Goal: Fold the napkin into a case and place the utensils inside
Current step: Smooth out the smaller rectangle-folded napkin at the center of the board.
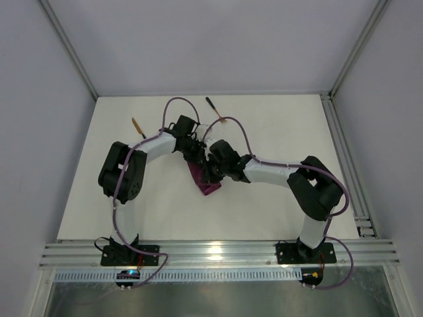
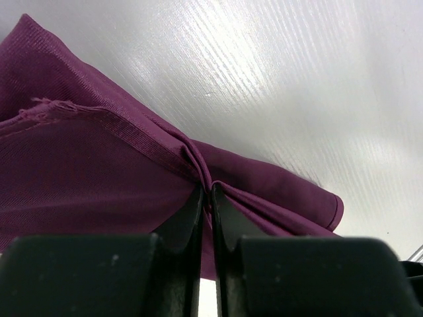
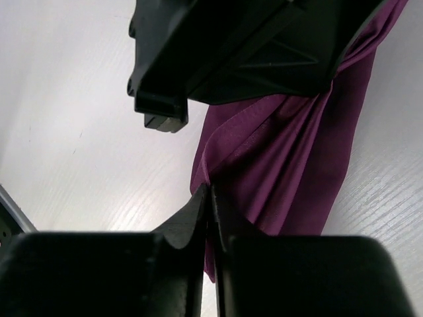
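We are looking down on a white surface (image 1: pixel 297 132) closed in by pale grey walls (image 1: pixel 198 39), with an aluminium rail (image 1: pixel 218 252) running along its near edge. The napkin (image 1: pixel 206 179) is lying bunched near the middle of the surface, just below where the two arms are meeting, and most of it is hiding under them in the overhead view. The left fingers (image 2: pixel 188 218) are pressing together with only a sliver between them, pinching a fold of the napkin's hemmed edge. The right fingers (image 3: pixel 188 221) are likewise nearly touching and are gripping a gathered edge of the cloth, with the dark body of the left arm filling the top of that view. The first utensil (image 1: pixel 137 125) is resting on the far left of the surface, well apart from the napkin. The second utensil (image 1: pixel 213 109) is lying near the far edge, partly crossed by a purple cable (image 1: pixel 231 122). We cannot tell which is the knife and which the fork.
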Robot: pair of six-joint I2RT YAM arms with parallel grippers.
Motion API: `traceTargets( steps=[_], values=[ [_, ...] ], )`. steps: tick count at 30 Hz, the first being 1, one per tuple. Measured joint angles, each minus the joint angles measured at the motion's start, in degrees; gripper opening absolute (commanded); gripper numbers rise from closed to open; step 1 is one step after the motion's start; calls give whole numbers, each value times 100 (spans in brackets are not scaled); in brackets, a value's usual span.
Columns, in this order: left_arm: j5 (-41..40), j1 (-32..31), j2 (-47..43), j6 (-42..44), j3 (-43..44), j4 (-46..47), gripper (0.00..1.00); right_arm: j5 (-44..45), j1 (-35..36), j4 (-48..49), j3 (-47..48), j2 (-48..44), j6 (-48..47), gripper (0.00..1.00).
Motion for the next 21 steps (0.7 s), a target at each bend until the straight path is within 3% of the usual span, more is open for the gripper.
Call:
traceTargets(
  steps=[3,6,12,21],
  values=[
    [-13,0,0,17,0,2,12,15,-11,2,-26,44,114,4],
    [-50,0,0,44,0,0,24,-4,-85,98,-184,44,291,4],
    [-138,0,-61,195,-13,0,37,-286,-468,686,-892,20,903,4],
    [-326,63,-824,612,-33,-17,42,-649,-612,1434,-1322,-11,1532,4]
  ],
)
